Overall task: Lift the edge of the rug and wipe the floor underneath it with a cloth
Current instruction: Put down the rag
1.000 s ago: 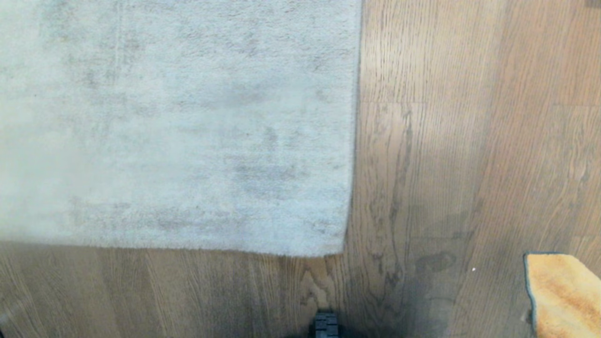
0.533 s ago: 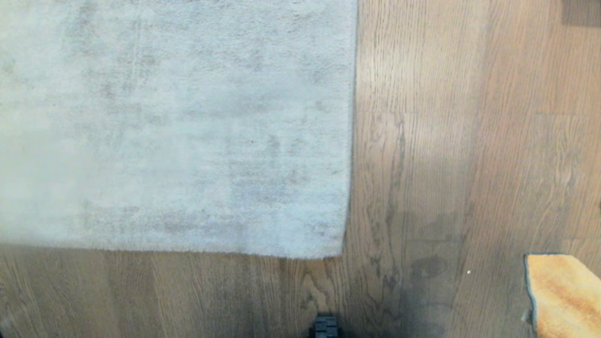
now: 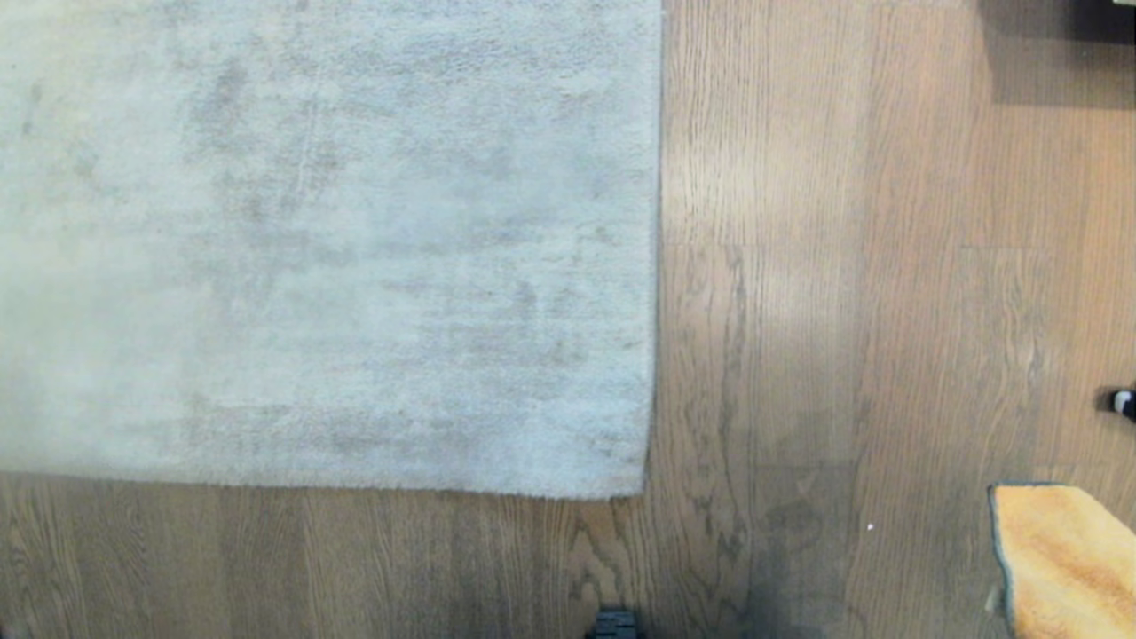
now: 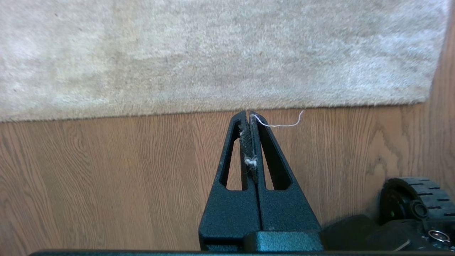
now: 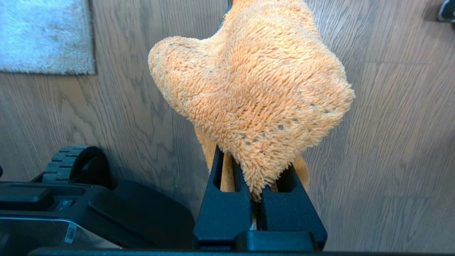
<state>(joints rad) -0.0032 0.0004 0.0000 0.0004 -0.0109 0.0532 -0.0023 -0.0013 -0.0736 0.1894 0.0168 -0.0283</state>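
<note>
Orange fluffy cloth (image 5: 256, 89) bunches in the pinching right end effector (image 5: 256, 167); left end effector (image 4: 248, 119) pressed together, lint-flecked, above floor (image 3: 887, 311) near the flat rug edge (image 3: 355, 486).

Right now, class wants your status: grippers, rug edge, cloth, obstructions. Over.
Left gripper shut, empty, short of rug edge. Right gripper shut on cloth. Rug edge flat on floor; nothing blocking.

A small black-and-white object (image 3: 1125, 404) shows at the head view's right edge.
</note>
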